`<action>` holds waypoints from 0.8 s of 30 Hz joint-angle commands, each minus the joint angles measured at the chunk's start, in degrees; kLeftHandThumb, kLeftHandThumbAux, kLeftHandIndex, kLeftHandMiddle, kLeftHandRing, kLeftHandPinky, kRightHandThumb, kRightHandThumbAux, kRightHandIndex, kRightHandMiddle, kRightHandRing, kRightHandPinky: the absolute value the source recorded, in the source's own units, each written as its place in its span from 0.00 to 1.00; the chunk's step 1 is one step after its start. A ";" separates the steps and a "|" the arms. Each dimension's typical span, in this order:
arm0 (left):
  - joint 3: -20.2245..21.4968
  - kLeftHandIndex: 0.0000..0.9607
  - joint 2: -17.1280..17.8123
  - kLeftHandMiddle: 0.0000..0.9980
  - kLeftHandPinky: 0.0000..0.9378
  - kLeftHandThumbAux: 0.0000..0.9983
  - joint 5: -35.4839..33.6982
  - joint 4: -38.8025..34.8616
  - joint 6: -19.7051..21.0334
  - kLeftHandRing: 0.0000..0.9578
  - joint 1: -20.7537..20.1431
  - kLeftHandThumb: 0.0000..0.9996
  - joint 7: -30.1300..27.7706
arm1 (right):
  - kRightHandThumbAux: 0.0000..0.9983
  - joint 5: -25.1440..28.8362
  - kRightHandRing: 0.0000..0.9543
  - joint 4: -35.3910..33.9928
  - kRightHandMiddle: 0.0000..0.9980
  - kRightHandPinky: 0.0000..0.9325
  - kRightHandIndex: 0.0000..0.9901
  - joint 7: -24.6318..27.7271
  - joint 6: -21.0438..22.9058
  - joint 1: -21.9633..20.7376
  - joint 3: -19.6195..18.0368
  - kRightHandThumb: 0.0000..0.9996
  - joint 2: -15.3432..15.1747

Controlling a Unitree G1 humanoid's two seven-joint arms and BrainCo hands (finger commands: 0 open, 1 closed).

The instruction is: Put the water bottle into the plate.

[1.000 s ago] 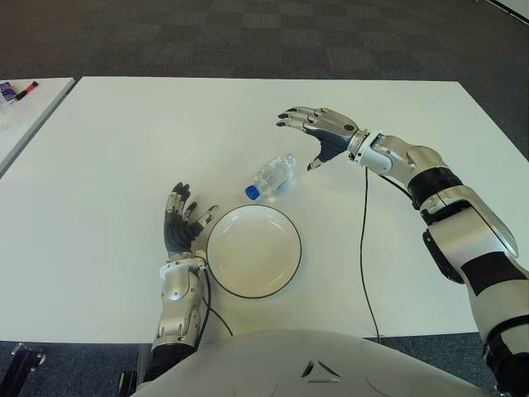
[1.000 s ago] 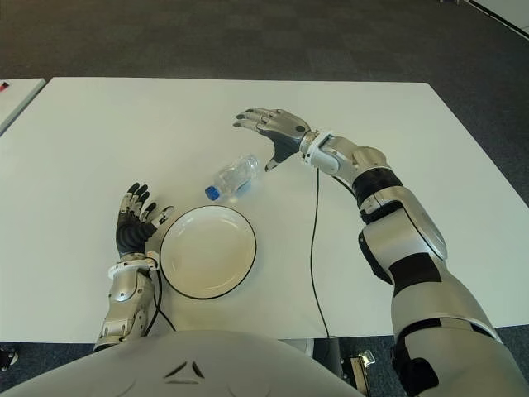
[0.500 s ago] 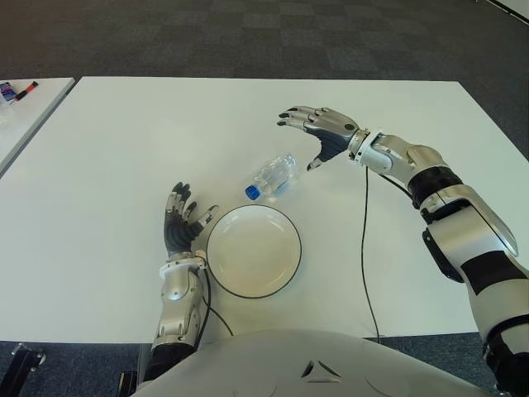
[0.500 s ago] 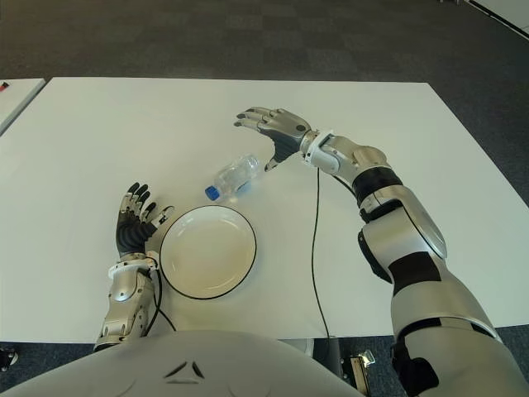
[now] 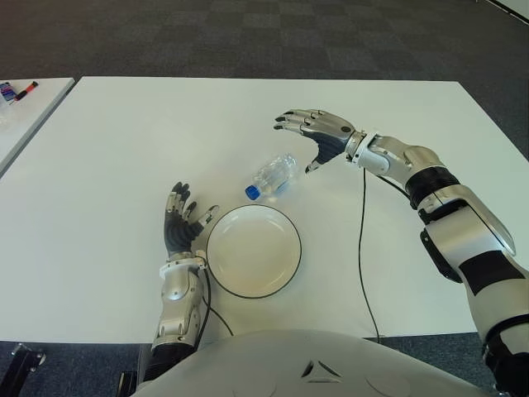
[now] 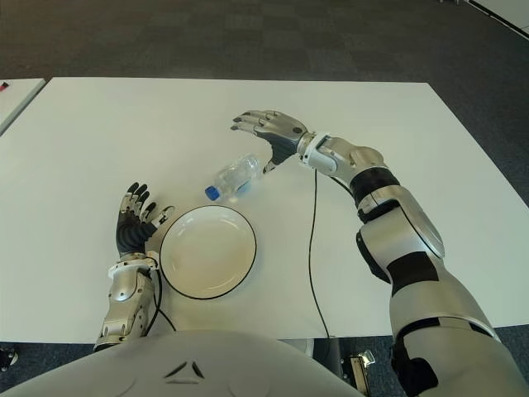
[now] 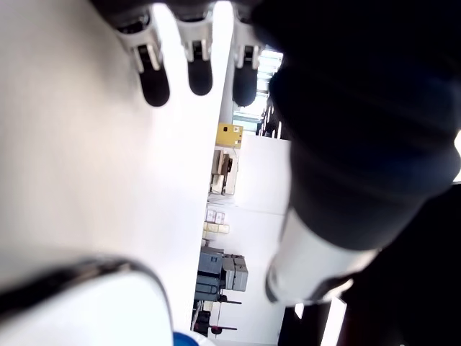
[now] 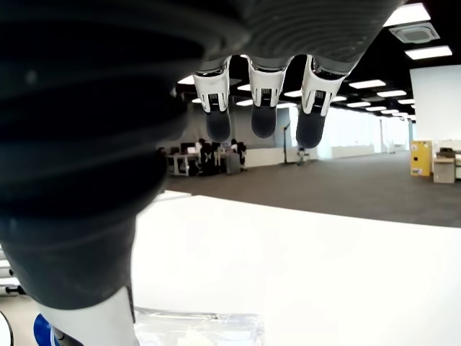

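Clear plastic water bottle w/ blue cap (image 5: pixel 272 177) lies on its side on white table (image 5: pixel 107 149), just behind round white black-rimmed plate (image 5: pixel 253 251). Right hand (image 5: pixel 316 136) hovers by bottle's base, fingers spread, holding nothing. Left hand (image 5: pixel 180 222) flat, fingers apart, left of plate. Black cable (image 5: pixel 360 240) runs right of plate.

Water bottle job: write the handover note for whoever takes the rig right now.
Right hand: open, holding nothing, poised above and just right of the water bottle, not gripping it.
Left hand: open, idle, just left of the plate.
Water bottle: lying on its side on the white table, blue cap pointing toward the plate, just beyond the plate's far rim, outside it.
Plate: nothing on it.
Done: right hand brought to the bottle.
Left: close on the bottle, lift it, set it in the plate, let go.
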 commanded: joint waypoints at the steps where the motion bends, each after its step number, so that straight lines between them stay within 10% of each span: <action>1: -0.33 0.11 -2.15 0.12 0.13 0.96 0.26 0.84 2.38 0.09 1.10 0.03 -0.36 | 0.87 -1.45 0.00 0.64 0.00 0.12 0.00 -0.17 0.27 -0.16 1.13 0.00 0.69; 24: -0.59 0.10 -2.50 0.10 0.12 0.95 1.01 -0.41 3.30 0.08 1.59 0.00 0.08 | 0.87 -3.17 0.00 1.99 0.00 0.10 0.00 -2.66 -1.85 0.12 3.75 0.00 1.89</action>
